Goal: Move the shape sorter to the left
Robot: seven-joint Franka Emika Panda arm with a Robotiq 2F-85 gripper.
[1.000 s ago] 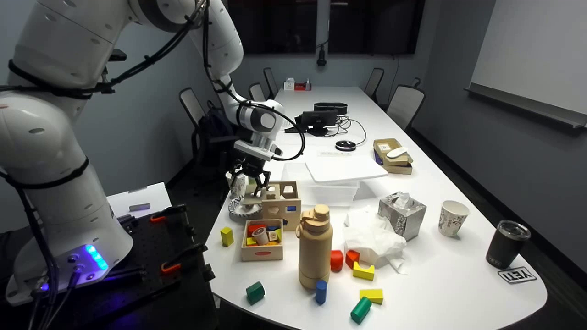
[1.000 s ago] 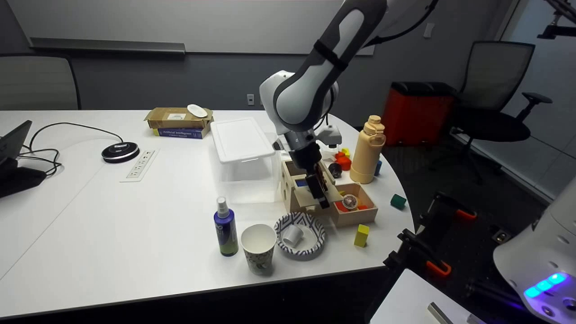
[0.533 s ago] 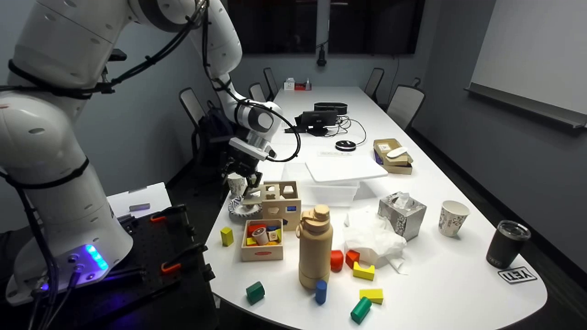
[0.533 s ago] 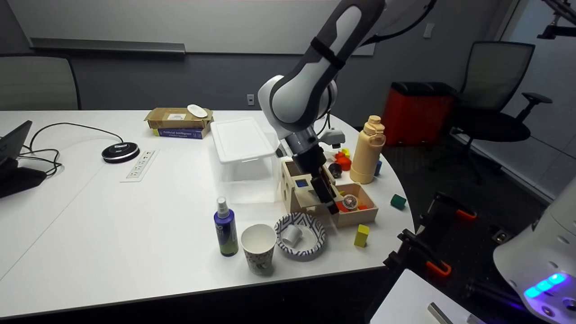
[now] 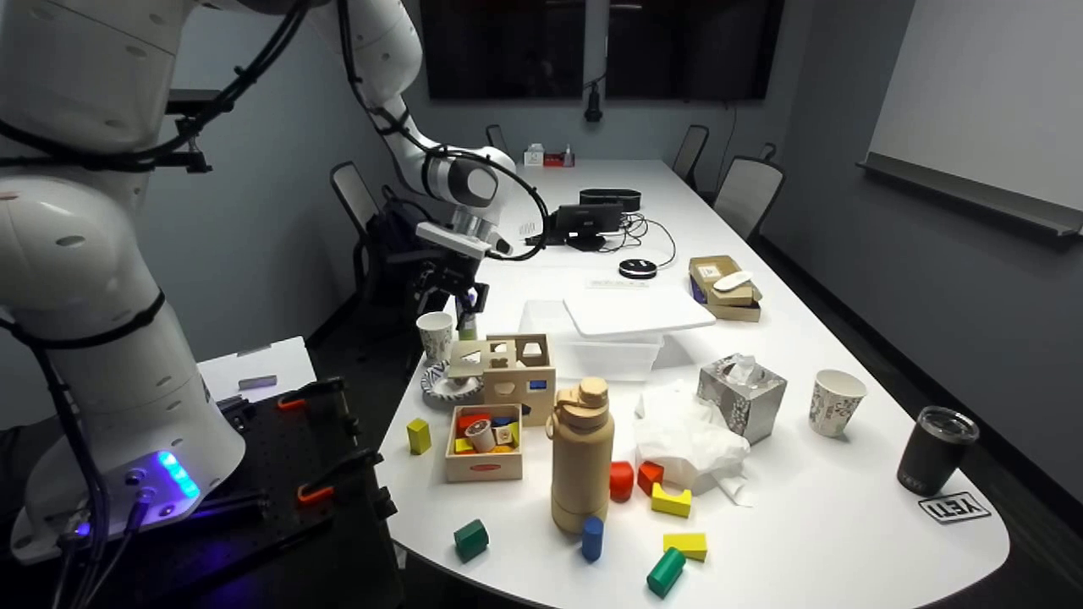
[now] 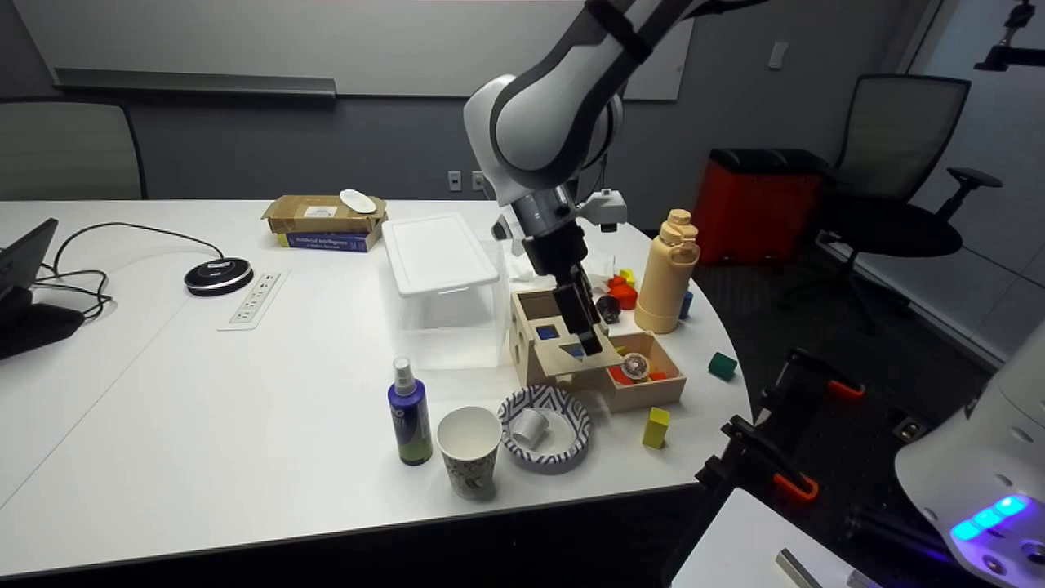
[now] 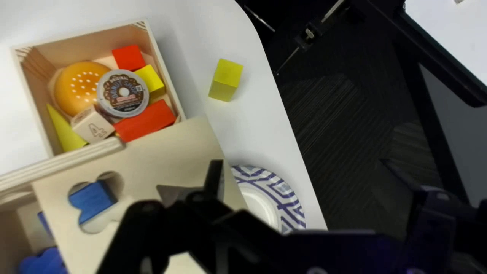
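The shape sorter (image 5: 518,391) is a light-wood box with shape-cut holes, standing on the table in both exterior views (image 6: 523,347). Its thin holed lid (image 6: 563,356) sticks out over the plate side. In the wrist view the lid (image 7: 173,150) lies at lower left, with a blue block (image 7: 92,201) showing through a hole. My gripper (image 7: 304,171) is open, its fingers wide apart with nothing between them. It is above the lid's outer end, apart from it, in both exterior views (image 5: 446,311) (image 6: 583,333). The fingers hide part of the lid in the wrist view.
A low wooden tray (image 5: 484,467) of blocks touches or nearly touches the sorter. A patterned plate (image 6: 543,457), paper cup (image 6: 469,457), spray bottle (image 6: 410,420) and yellow block (image 6: 655,428) stand near the table edge. A clear bin (image 6: 449,331) and tan bottle (image 6: 667,278) flank the sorter.
My gripper has moved away from the sorter's lid, mostly upward. The shape sorter and the other objects have not visibly moved.
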